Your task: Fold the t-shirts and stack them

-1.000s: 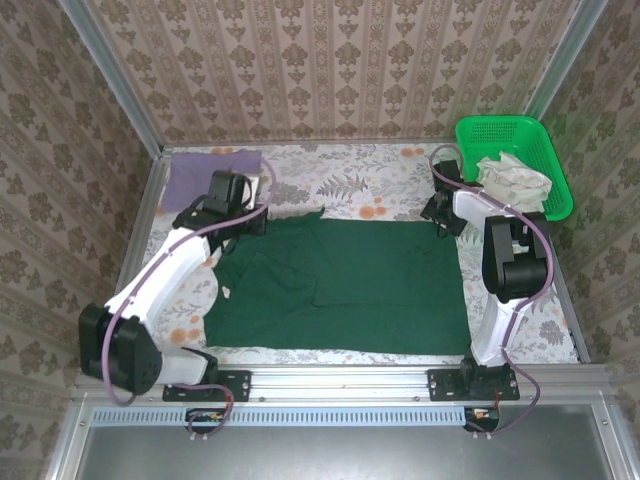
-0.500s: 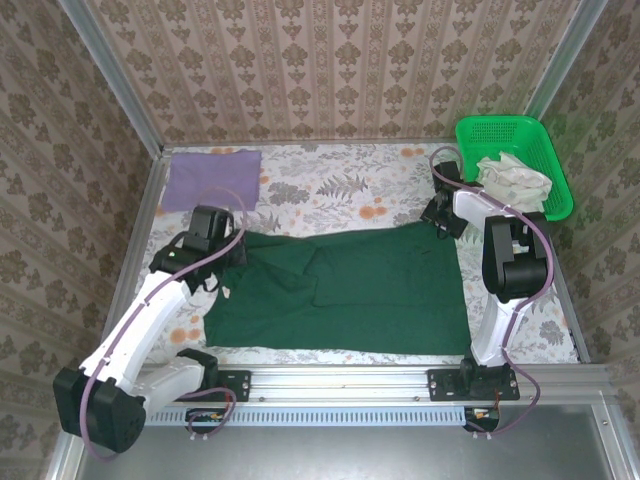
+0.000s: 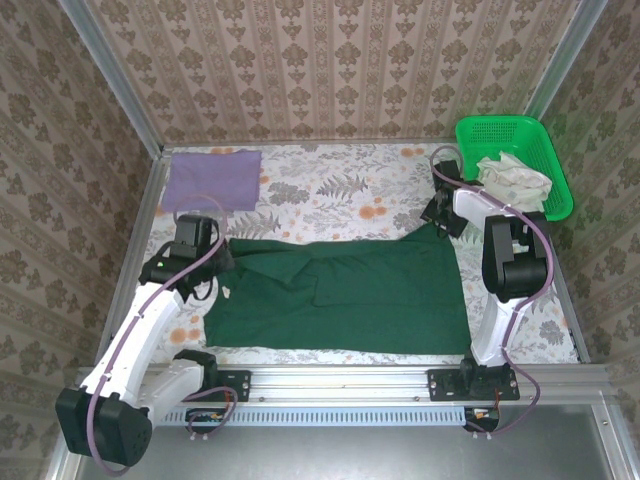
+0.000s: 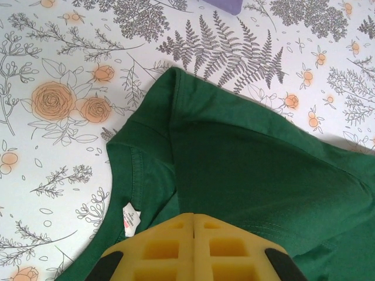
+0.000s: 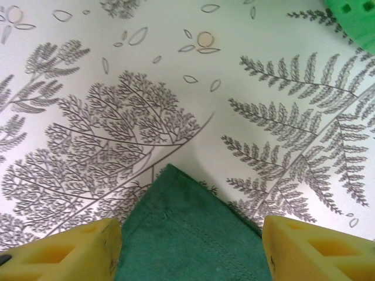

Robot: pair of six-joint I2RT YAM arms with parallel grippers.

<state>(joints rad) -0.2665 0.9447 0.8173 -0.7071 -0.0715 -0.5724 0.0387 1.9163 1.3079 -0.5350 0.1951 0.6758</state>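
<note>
The dark green t-shirt (image 3: 350, 290) lies spread over the middle of the table, its far left edge folded over toward me. My left gripper (image 3: 218, 258) is shut on that folded edge beside the collar; the yellow fingers (image 4: 193, 218) press together, and a white label (image 4: 130, 219) shows just to their left. At the shirt's far right corner (image 5: 176, 193) my right gripper (image 3: 440, 215) stands open, one finger (image 5: 70, 252) on each side of the corner. The lilac t-shirt (image 3: 210, 178) lies flat at the far left; its edge (image 4: 225, 4) also shows in the left wrist view.
A bright green mesh basket (image 3: 545, 150) with a crumpled white cloth (image 3: 512, 175) in it stands at the far right; its rim (image 5: 351, 17) also shows in the right wrist view. Patterned walls close in the floral tablecloth (image 3: 340, 185) on three sides.
My left gripper has drawn back toward the near left, pulling the green shirt's far left edge with it and folding it over. The right arm has stayed put.
</note>
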